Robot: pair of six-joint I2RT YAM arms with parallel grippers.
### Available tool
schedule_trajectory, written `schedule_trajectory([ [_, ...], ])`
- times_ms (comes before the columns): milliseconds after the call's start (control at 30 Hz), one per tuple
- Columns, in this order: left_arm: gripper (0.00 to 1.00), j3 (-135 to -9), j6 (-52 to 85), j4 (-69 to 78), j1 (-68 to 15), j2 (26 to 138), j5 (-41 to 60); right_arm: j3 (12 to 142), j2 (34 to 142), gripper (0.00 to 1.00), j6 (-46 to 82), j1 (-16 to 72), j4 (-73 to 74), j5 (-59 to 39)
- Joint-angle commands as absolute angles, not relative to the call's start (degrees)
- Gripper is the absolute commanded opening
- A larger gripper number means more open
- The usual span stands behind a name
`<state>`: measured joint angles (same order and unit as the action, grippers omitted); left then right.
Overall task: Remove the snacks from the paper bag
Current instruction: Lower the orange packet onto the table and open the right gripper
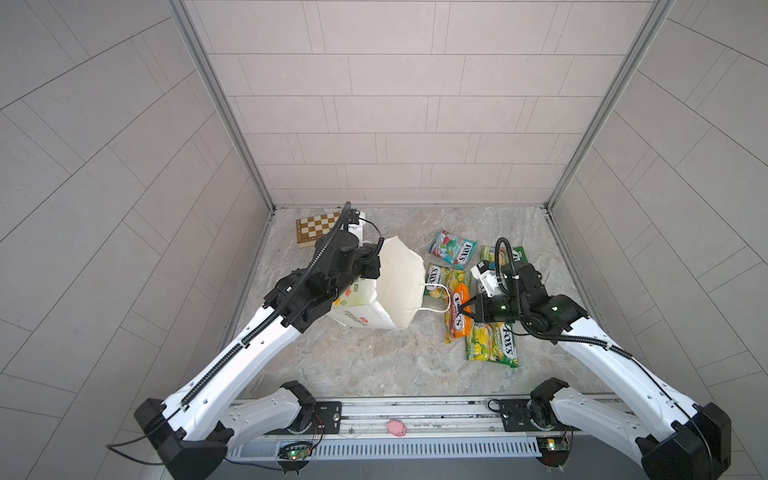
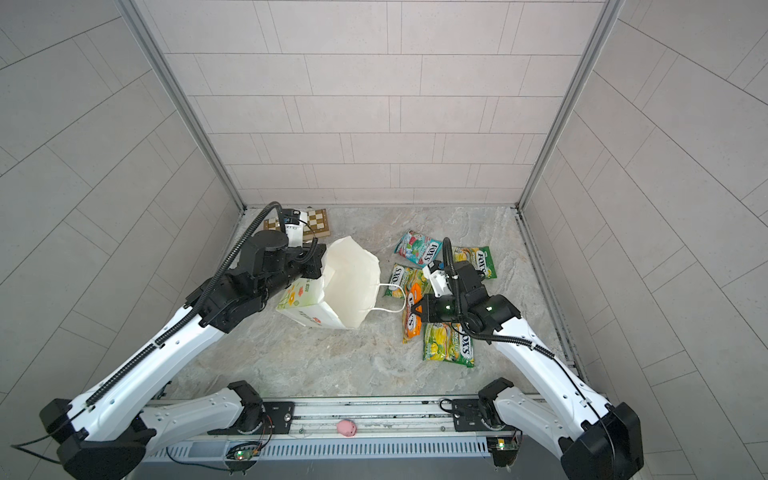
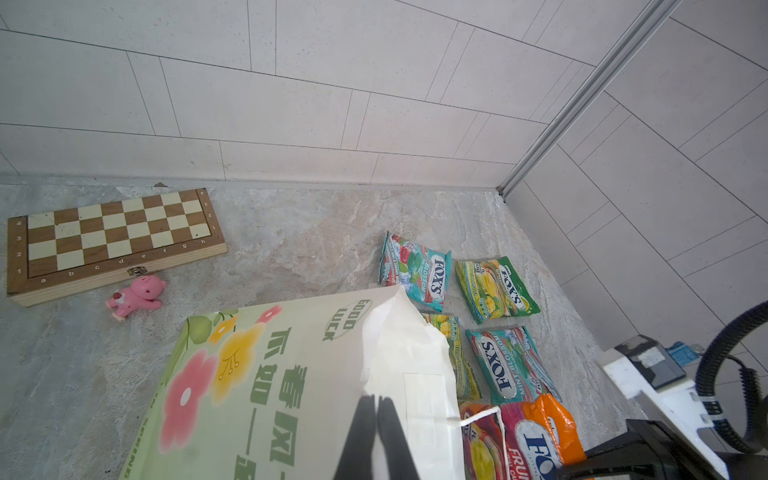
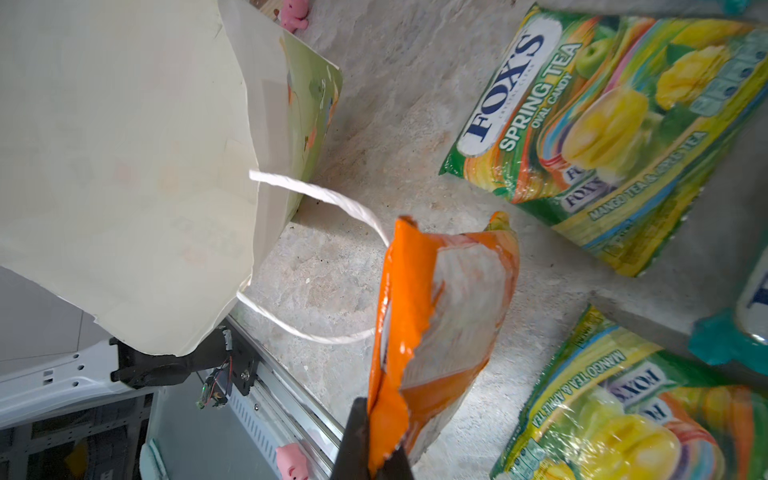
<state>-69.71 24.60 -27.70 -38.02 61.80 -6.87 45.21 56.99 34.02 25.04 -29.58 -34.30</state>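
Orange packet (image 4: 440, 316), pinched at one edge by the right gripper (image 4: 374, 453), is already outside the bag (image 1: 401, 282), near five other packets (image 1: 492, 345). Left gripper (image 3: 376, 407) is clamped on the bag's rim. Next move: lay it flat, clear of the cord handle (image 4: 328, 199), then release. Bag's bottom is hidden; probably it is empty.

Grey marble-look tabletop (image 1: 374, 365). White paper bag (image 1: 399, 286) rests on it, mouth open to the right. Beyond the bag, far left: wooden chessboard (image 1: 318, 228) and a pink toy pig (image 3: 137, 296) beside it. Right of the bag's mouth lie FOX'S packets:
- first teal-and-red packet (image 1: 453, 248)
- second teal-and-red packet (image 3: 509, 365)
- far yellow-green packet (image 1: 488, 253)
- near yellow-green packet (image 1: 492, 345)
- yellow-green packet closest to the bag (image 1: 438, 280)
- orange packet (image 1: 456, 328), partly over that last one, one edge raised
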Motion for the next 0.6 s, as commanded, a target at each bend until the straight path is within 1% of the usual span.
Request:
schedule_trajectory([
  [0, 0.0, -69.02, 24.87, -27.24, -38.04, 60.47, -8.12, 44.24, 58.41, 0.0, 38.96, 26.55, -19.2, -37.0],
  [300, 0.0, -68.84, 24.96, -27.26, -38.05, 60.11, -8.44, 39.28, 63.55, 0.0, 48.28, 30.09, -3.53, -39.06],
  [567, 0.0, -68.65, 25.14, -27.24, -38.03, 60.2, -8.41, 35.84, 68.19, 0.0, 51.78, 31.29, 4.22, -41.27],
])
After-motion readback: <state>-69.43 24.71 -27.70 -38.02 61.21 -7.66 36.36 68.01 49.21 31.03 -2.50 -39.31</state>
